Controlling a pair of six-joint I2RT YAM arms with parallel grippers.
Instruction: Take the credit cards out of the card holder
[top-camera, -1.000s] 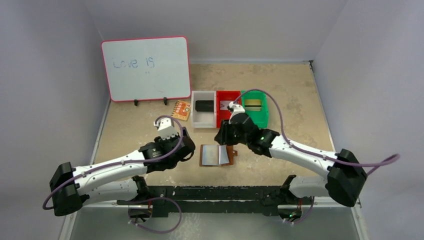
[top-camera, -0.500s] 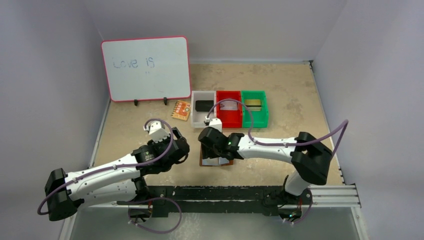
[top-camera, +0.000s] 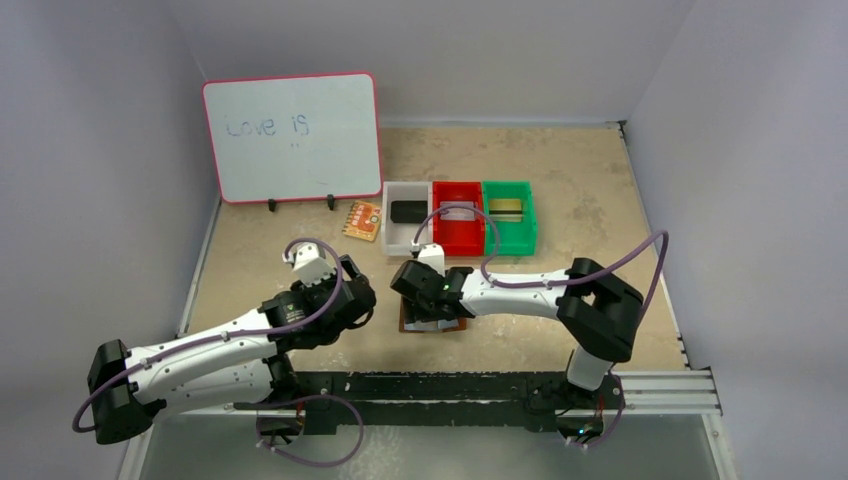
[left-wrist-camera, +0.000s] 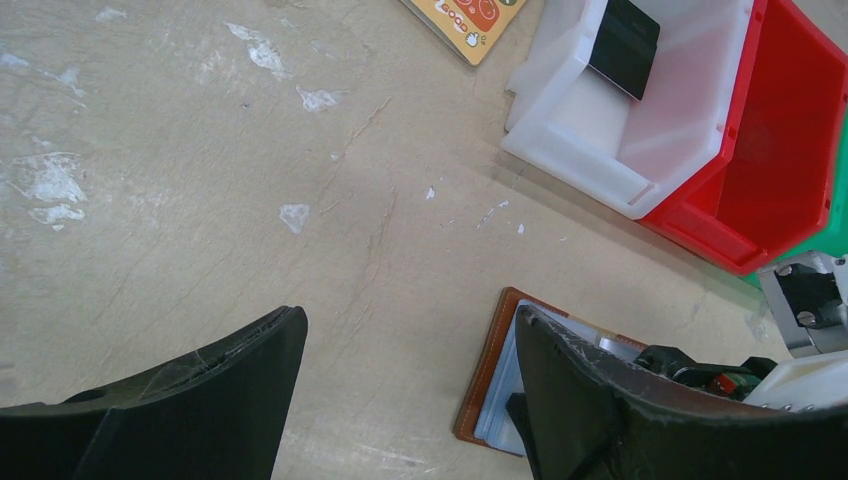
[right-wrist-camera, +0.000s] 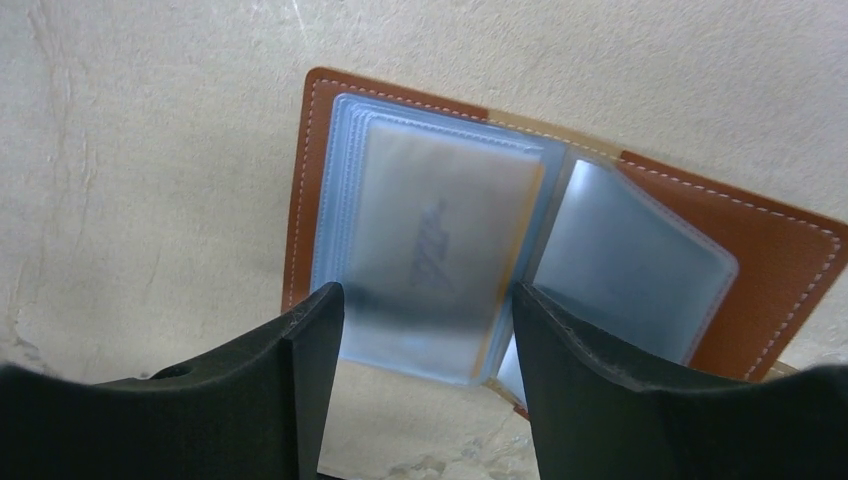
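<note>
Right gripper (right-wrist-camera: 425, 300) hung directly over the card holder (right-wrist-camera: 548, 235), its fingers spread fairly wide and gripping nothing. From the wrist camera they framed the holder's left pocket panel, though whether the tips touched it could not be told. The holder lay open and flat on the table (top-camera: 570, 180), brown leather outside, frosted blue-grey sleeves inside. Through the left sleeve a credit card (right-wrist-camera: 440, 240) showed, blurred, with an orange edge, tucked in its pocket. From above, the holder sat near the middle of the table's near edge, mostly hidden beneath the right wrist.

Left gripper (left-wrist-camera: 410, 325) hovered at the holder's 9 o'clock, near it, jaws wide over bare tabletop and holding nothing.

At 12 o'clock from the holder three bins stood touching in a row: a white bin (top-camera: 407, 243) with a black card (top-camera: 407, 211) in it, a red bin (top-camera: 460, 243), and a green bin (top-camera: 512, 243) holding a card with dark and gold bands (top-camera: 508, 209). An orange-yellow patterned notebook (top-camera: 363, 219) lay at 11 o'clock, just beside the white bin, and a whiteboard (top-camera: 292, 136) stood beyond it.
</note>
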